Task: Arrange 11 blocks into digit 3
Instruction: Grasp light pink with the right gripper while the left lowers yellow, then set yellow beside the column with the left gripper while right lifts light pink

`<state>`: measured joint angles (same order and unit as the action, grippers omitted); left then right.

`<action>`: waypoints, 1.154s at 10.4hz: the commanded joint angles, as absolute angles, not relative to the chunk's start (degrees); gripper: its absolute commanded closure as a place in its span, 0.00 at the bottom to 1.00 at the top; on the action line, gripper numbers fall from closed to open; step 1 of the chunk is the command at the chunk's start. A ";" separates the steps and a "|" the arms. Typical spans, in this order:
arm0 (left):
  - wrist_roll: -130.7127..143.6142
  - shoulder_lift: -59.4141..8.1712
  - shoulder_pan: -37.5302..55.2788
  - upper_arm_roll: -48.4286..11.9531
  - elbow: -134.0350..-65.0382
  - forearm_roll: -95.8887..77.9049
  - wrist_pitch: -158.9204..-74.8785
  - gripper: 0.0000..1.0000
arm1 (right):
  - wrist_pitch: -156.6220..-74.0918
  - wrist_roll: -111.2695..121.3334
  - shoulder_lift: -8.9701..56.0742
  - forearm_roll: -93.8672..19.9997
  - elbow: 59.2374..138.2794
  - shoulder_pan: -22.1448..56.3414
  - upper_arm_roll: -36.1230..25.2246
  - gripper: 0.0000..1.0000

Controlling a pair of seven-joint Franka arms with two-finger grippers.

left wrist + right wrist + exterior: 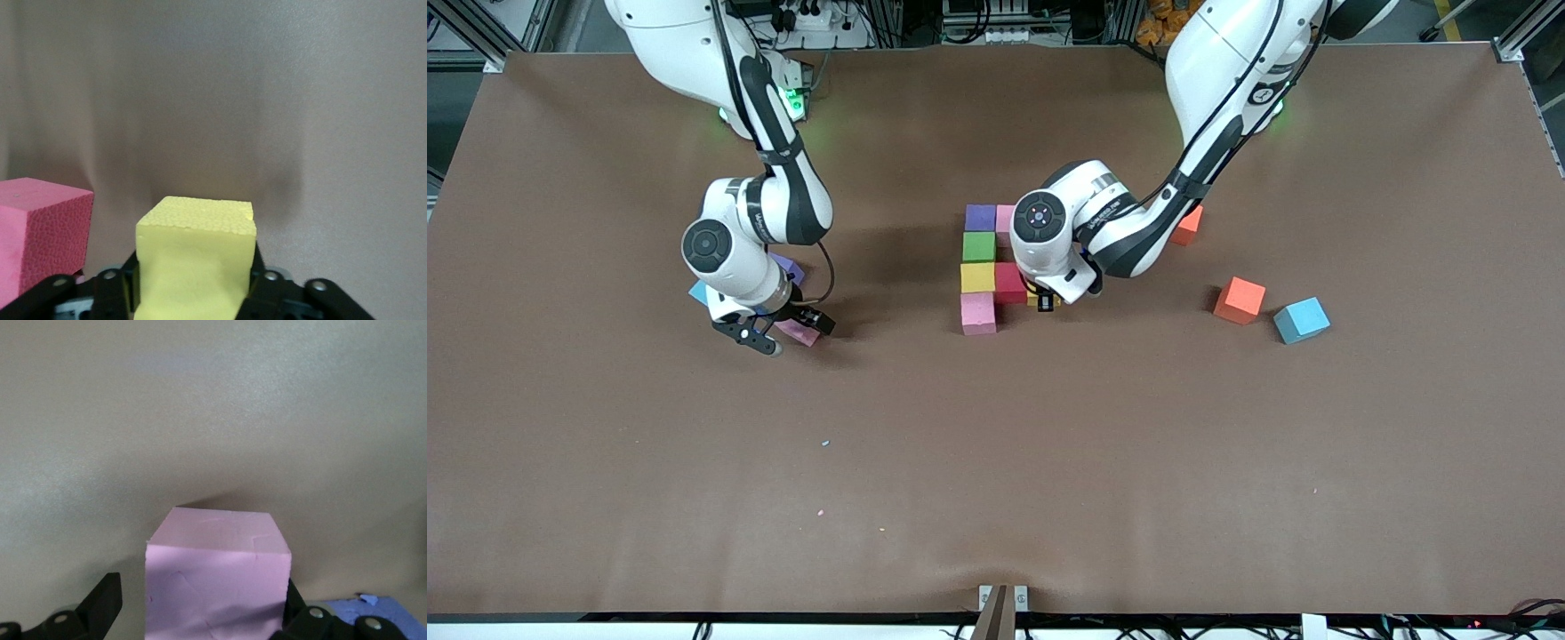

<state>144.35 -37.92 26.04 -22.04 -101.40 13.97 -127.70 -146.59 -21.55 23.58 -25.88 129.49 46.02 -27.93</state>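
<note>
The left gripper (1047, 300) is down at the cluster of blocks in the middle of the worktop (996, 462), its fingers (261, 280) close against both sides of a yellow block (197, 260) — whether they press it or have just let go, I cannot tell. That block sits just beside a red block (1010, 283), toward the left arm's end. The cluster also shows 1 purple block (980, 217), 1 green block (978, 246), another yellow block (977, 277) and 2 pink blocks (978, 313).

The right gripper (783, 331) has its fingers (100, 603) spread wide around a third pink block (217, 580) — a gap shows at one side. Just beside it lies a purple cube (377, 613).

Toward the left arm's end: 2 orange-red blocks (1239, 300) and a light-blue cube (1301, 320).
</note>
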 commanded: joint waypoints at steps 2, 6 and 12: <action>145.37 -37.97 26.11 -21.53 -99.93 14.06 -126.74 0.00 | -146.87 -17.93 23.99 -27.25 128.85 45.53 -28.12 0.00; 144.76 -33.85 25.49 -21.71 -100.02 13.45 -126.04 0.00 | -146.78 -18.19 23.91 -27.25 128.76 45.35 -28.21 0.84; 138.19 -26.55 19.80 -22.24 -100.02 11.01 -121.65 0.00 | -127.67 -13.46 29.50 -26.46 105.27 48.25 -27.60 0.87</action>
<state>141.93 -29.09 22.64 -21.75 -99.06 13.54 -123.19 -134.13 -15.56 24.28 -25.83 115.53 48.07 -27.71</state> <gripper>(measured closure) 0.000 0.357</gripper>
